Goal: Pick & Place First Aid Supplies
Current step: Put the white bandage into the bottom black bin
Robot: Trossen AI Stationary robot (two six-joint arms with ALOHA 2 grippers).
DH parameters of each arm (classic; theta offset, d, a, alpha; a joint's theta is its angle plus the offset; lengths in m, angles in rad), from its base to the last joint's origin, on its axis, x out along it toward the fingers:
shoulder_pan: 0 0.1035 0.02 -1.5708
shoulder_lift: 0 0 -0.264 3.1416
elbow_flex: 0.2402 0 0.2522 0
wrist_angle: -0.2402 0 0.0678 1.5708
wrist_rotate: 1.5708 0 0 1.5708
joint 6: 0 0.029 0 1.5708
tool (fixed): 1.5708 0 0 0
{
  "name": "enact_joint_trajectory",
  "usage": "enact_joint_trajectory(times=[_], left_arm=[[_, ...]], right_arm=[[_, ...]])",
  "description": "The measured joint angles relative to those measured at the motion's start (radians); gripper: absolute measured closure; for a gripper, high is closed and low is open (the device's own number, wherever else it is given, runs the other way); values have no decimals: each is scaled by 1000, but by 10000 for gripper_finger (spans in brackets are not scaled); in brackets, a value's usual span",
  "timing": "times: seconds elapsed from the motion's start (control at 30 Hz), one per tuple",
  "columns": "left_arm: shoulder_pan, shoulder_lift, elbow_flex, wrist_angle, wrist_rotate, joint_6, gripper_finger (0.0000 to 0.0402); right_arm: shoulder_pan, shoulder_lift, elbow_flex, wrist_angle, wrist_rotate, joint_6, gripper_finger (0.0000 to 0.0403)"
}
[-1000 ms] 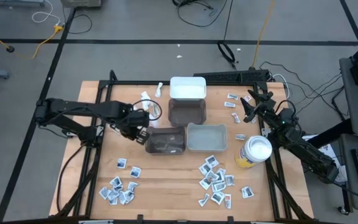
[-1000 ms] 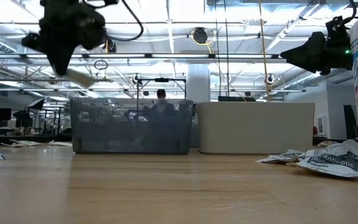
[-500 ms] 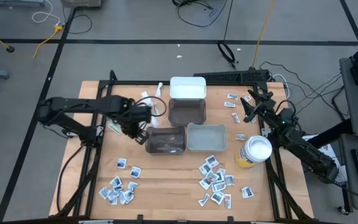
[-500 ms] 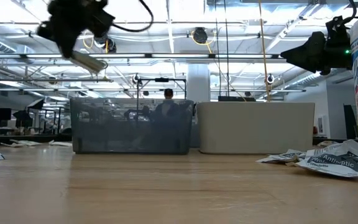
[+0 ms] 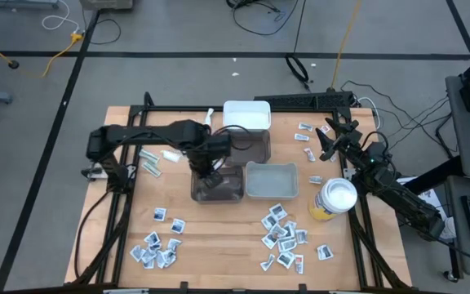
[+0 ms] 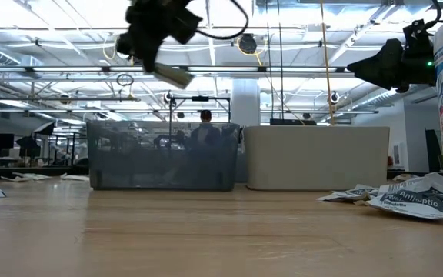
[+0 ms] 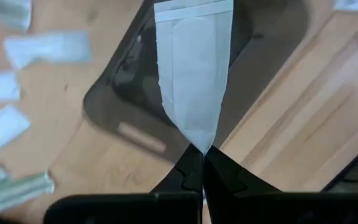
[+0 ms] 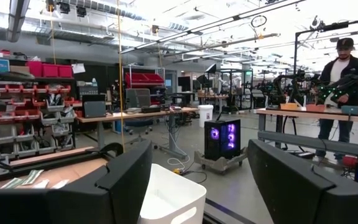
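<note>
My left gripper (image 5: 210, 166) hangs over the near dark bin (image 5: 217, 184), shut on a narrow white strip wrapper (image 7: 193, 68). In the low view the left gripper (image 6: 158, 65) is well above the bin's rim (image 6: 162, 125), and the strip (image 6: 174, 75) slants down from it. More strips (image 5: 149, 163) lie left of the bins. Piles of square sachets (image 5: 157, 247) (image 5: 284, 233) lie on the near part of the table. My right gripper (image 5: 327, 140) waits raised at the table's right side, open (image 8: 197, 186). My left gripper pinches the strip wrapper's narrow end (image 7: 201, 142) between its two fingertips (image 7: 219, 169), coming from above. The strip runs on along the fingers' line and is lifted clear above the dark bin (image 7: 129, 81), its free wide end (image 7: 193, 9) farthest from the fingers.
A white bin (image 5: 246, 115) and a second dark bin (image 5: 246, 148) stand beyond the near one, and a pale bin (image 5: 271, 180) to its right. A yellow canister (image 5: 333, 200) stands by the right edge. Small packets (image 5: 304, 135) lie far right. Bare wood shows between the sachet piles.
My left gripper has carried the strip wrapper toward the table's right, from beside the near dark bin's left end to above that bin, staying shut on it and at about the same height. The right arm has kept still.
</note>
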Motion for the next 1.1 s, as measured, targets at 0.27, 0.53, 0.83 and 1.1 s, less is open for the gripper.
enact_joint_trajectory(times=[0.27, 0.53, 0.83, 1.1], left_arm=[[-5, 40, 51, 4, 5, 20, 402], [-50, 98, -24, 56, -78, 9, 402], [-80, 144, -145, 196, -157, 21, 402], [-82, 143, -250, 363, -138, 25, 402]], right_arm=[[0, 0, 0, 0, 0, 0, 140], [0, 0, 0, 0, 0, 0, 140], [0, 0, 0, 0, 0, 0, 140], [0, 0, 0, 0, 0, 0, 140]])
